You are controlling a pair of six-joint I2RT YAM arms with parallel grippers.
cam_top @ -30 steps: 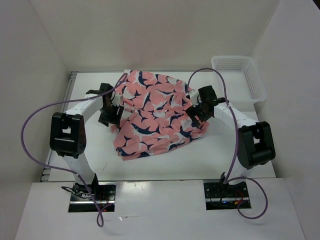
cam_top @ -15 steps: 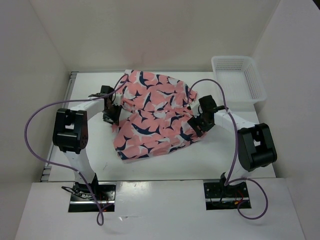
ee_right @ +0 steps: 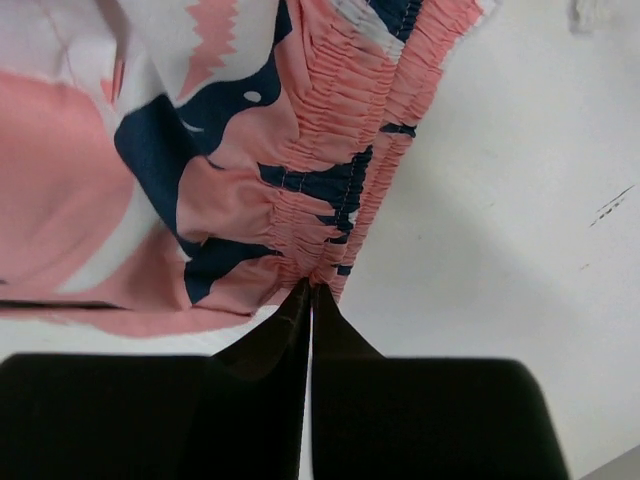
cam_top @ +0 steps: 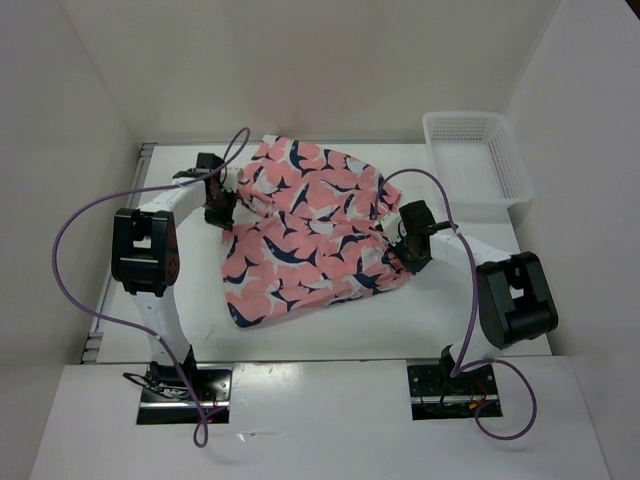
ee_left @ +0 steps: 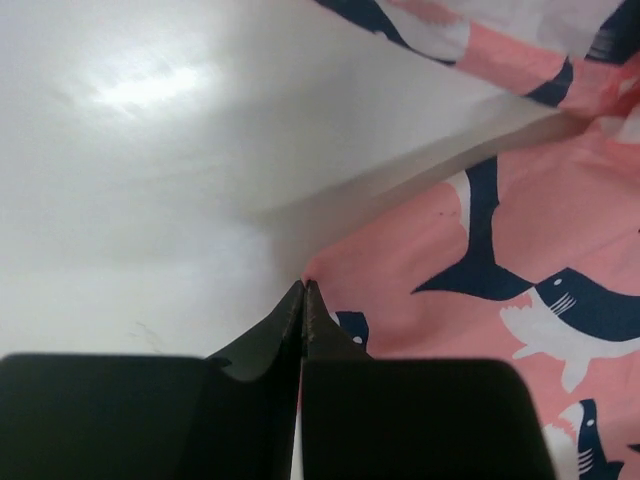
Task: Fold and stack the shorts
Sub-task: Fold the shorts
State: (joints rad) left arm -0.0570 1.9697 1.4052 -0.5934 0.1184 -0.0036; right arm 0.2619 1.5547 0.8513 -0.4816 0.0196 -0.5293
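1. Top external view: our right gripper (cam_top: 402,252), fingers clamped together, pinches the gathered right edge of the shorts (cam_top: 305,235).
2. We see the shorts spread mid-table (cam_top: 440,310) between both arms.
3. Our left gripper (cam_top: 222,203), fingers pressed together, nips their left edge.
4. Far right stands a white basket (cam_top: 470,155).

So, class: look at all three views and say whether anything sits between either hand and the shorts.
Nothing visible does. The left hand is shut on an edge of the shorts, and the right hand on their gathered waistband. The white basket stands apart at the far right.
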